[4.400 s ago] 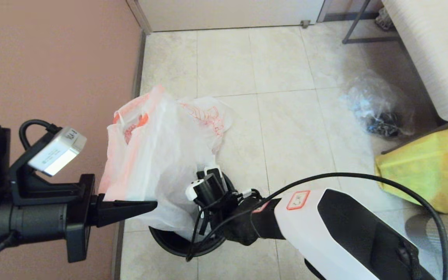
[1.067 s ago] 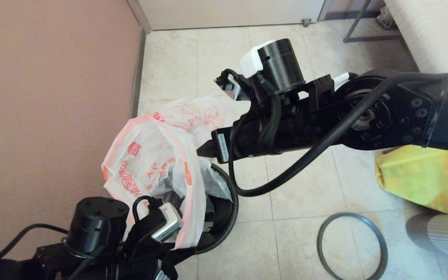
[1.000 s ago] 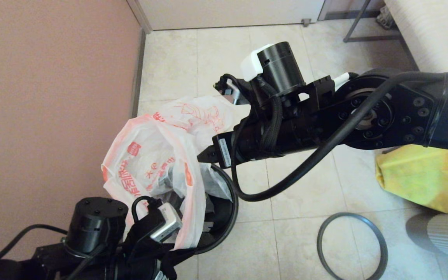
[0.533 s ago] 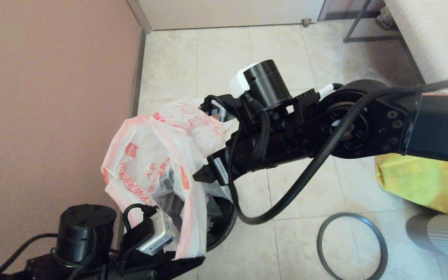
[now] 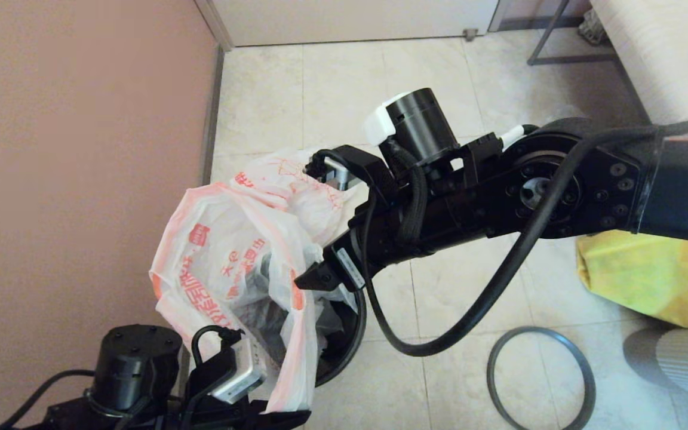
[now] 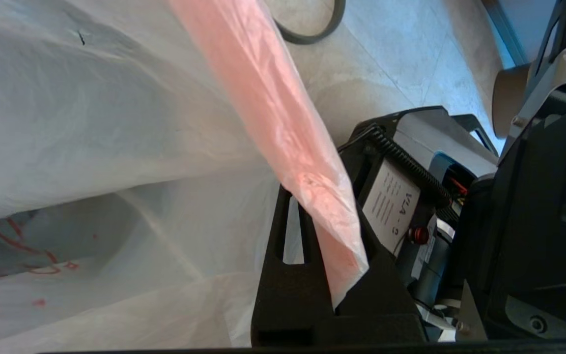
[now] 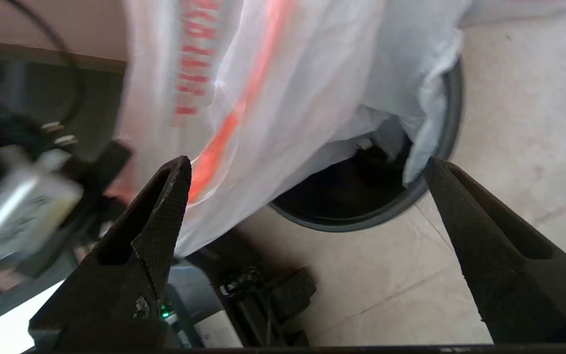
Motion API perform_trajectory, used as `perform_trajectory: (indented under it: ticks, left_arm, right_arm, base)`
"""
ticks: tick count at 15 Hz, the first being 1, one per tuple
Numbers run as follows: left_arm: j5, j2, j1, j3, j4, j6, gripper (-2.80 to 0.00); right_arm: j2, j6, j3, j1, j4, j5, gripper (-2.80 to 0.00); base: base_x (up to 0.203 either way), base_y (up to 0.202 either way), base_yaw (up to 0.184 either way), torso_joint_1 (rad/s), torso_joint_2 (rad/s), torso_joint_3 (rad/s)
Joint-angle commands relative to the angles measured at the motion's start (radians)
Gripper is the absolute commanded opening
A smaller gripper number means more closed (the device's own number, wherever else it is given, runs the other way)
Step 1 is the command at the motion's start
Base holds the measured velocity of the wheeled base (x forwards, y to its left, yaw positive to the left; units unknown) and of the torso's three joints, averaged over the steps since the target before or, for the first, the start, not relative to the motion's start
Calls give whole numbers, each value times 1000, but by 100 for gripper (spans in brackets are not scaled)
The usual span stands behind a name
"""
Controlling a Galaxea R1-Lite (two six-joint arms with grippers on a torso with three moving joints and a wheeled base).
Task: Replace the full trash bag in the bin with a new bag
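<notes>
Head view: the new bag (image 5: 224,263) hangs over the bin (image 5: 344,352). Left gripper (image 6: 334,268) is clamped on its orange-pink hem; right gripper (image 7: 307,196), fingers spread apart, sits at the bag's mouth.

New bag (image 5: 224,263): milky-white, translucent, orange-pink hem, red label; mouth held open over bin (image 5: 347,334), at 7 o'clock from view centre. New bag's far side, red line drawings, slumped at 12 o'clock of bin. Grey hoop rim (image 5: 541,382) flat on floor, 3 o'clock of bin.
</notes>
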Motion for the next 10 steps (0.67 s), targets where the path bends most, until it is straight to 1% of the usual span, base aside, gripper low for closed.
perform_trajectory:
  ticks: [1,3,6,8,10]
  left_arm:
    - [-3,14,2,1,-5,2,-280]
    - [-3,11,4,1,-5,2,-280]
    - [-9,4,5,16,-5,2,-280]
    - [-35,4,25,21,-13,2,-280]
    - [-39,13,39,42,-48,2,-280]
  right_arm:
    - [-18,-3,4,-1,4,25,0]
    - [-23,-27,24,6,4,56,0]
    - [-21,-99,58,4,6,115,0]
    - [0,-154,59,9,9,117,0]
    - [16,-179,54,9,10,108,0]
  base:
    - [0,0,0,0,0,0]
    - [0,0,0,0,0,0]
    - [0,0,0,0,0,0]
    - [0,0,0,0,0,0]
    - [0,0,0,0,0,0]
